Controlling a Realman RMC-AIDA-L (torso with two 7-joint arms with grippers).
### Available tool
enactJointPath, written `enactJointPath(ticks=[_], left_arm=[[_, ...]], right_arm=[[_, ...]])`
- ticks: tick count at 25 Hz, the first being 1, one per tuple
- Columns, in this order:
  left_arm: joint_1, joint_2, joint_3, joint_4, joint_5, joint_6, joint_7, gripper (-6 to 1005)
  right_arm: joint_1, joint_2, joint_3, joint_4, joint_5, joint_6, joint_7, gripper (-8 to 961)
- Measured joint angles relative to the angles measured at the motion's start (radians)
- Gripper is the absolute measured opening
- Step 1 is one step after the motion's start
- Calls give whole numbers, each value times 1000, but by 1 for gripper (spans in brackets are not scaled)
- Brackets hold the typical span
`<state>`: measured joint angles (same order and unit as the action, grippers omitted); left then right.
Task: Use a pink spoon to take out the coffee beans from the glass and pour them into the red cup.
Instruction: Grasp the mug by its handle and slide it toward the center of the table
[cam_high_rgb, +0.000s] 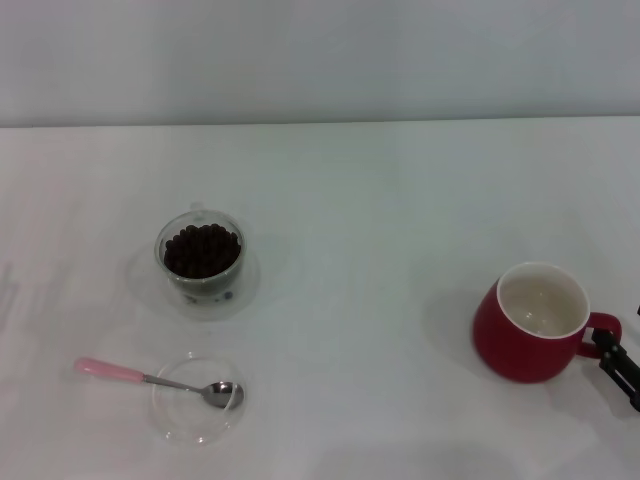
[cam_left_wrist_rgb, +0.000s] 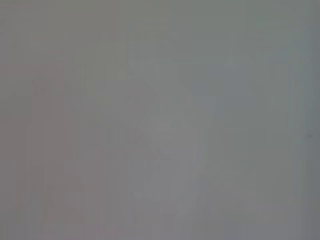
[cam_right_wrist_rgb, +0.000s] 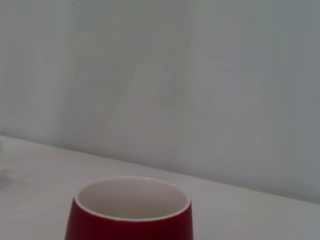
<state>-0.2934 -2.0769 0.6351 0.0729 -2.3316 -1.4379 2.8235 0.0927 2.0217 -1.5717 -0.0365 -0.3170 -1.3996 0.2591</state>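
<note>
The glass (cam_high_rgb: 201, 262) stands at the left of the white table, full of dark coffee beans (cam_high_rgb: 201, 249). The pink spoon (cam_high_rgb: 110, 371) lies in front of it, its handle pointing left and its silver bowl (cam_high_rgb: 220, 392) resting in a flat clear dish (cam_high_rgb: 196, 412). The red cup (cam_high_rgb: 530, 325) stands upright at the right, its white inside empty and its handle pointing right. It also shows in the right wrist view (cam_right_wrist_rgb: 131, 220). My right gripper (cam_high_rgb: 618, 366) is at the right edge, right by the cup's handle. My left gripper is out of view.
A pale wall (cam_high_rgb: 320, 55) rises behind the table's far edge. The left wrist view shows only a plain grey surface. A faint shadow surrounds the glass.
</note>
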Motion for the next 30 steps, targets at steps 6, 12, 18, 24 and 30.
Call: enactJointPath(ticks=[6,12,18,24,30], left_arm=[[0,0,0,12,-2,6,0,741],[-10,0,0,14,-12,15,0,740],[-19,1,0,25,-12,36,1,741],[-23,1,0,35,-13,53,1,741],[-24,2,0,39,-18,67,1,740]], right_arm=[[5,0,-3,-11,3,15,2,646],[9,2,-7,-13,1,25,2,646],[13,3,-13,-26,-5,62,1,587],[15,3,-14,-31,-5,79,3,421],[16,3,-15,-33,-3,79,-2,418]])
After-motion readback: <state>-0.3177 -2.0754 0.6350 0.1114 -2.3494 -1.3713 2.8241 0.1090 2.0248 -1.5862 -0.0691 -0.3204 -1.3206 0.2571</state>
